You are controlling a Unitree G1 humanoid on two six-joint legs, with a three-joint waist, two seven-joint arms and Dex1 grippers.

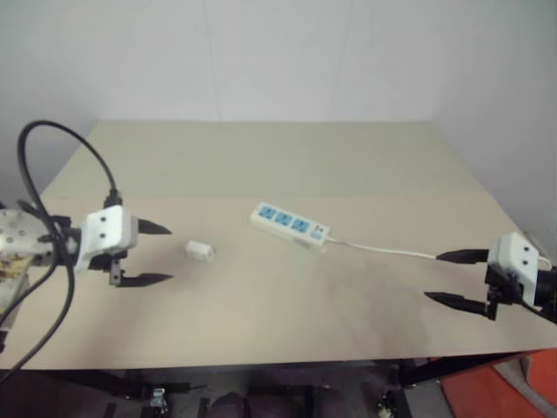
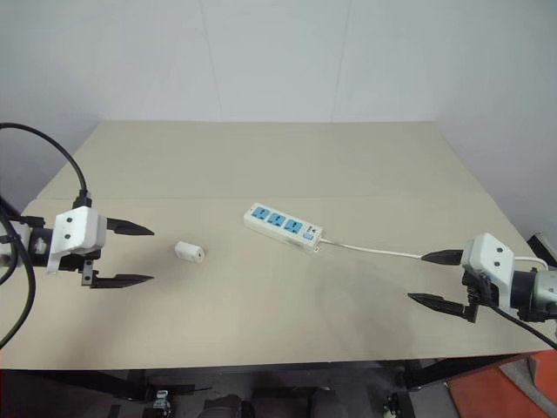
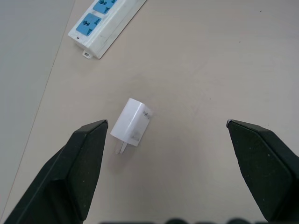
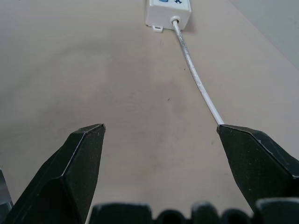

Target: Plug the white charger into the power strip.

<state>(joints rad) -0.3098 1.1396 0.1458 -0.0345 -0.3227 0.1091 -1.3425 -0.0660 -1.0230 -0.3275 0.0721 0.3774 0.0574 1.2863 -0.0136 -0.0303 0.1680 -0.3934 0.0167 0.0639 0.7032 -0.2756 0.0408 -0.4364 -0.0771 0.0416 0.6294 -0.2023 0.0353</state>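
On the beige table [image 1: 261, 165] the power strip [image 1: 291, 225] lies mid-table, its cord [image 1: 383, 252] running right toward the wide-open, empty right gripper [image 1: 456, 278], while the white charger [image 1: 199, 250] lies left of the strip, just beside the wide-open, empty left gripper [image 1: 153, 253].

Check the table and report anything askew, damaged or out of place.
Nothing is damaged or spilled. The white charger lies tipped on its side on the table, apart from the power strip, whose three sockets are vacant. The strip sits at a slant, its cord trailing toward the open right end effector. The left end effector is open too.
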